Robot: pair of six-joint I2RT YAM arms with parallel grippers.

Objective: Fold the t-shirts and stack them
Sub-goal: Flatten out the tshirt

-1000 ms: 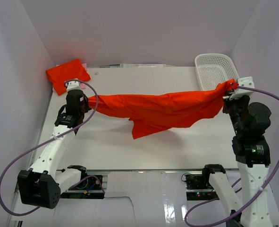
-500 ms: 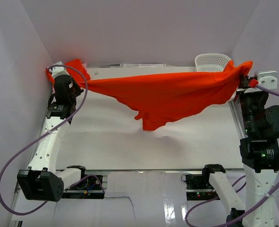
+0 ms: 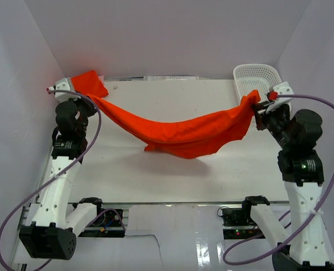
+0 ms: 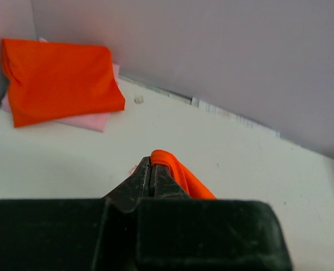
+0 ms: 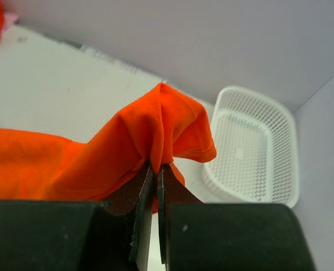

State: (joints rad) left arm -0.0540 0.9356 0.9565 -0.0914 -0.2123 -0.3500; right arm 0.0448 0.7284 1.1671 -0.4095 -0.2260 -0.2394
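A plain bright orange-red fabric t-shirt [image 3: 178, 132] hangs stretched across a white table [image 3: 155, 175] between two robot arms, each pinching one end. The left gripper [image 4: 150, 169], at the far left, has its black jaws pressed together on a small fold of the shirt's edge. The right gripper [image 5: 157, 169], at the far right, is clamped the same way on a bunched corner that peaks above its fingertips.

From both ends the cloth slopes down into a deep sag at mid-table. The lowest folds lie on or just above the surface, and the top view does not settle which.

A white plastic mesh basket [image 3: 258, 79], rectangular with rounded corners, stands in the far right corner. Its latticed floor and walls show plainly in the right wrist view. The held corner of the shirt hangs just beside the basket's near left rim, outside it.

In the far left corner a second orange-red t-shirt [image 4: 59, 79] lies folded into a neat rectangle. It rests on a pale pink flat piece [image 4: 93, 119] that peeks out along its near edge, close to the grey back wall [image 4: 212, 51].
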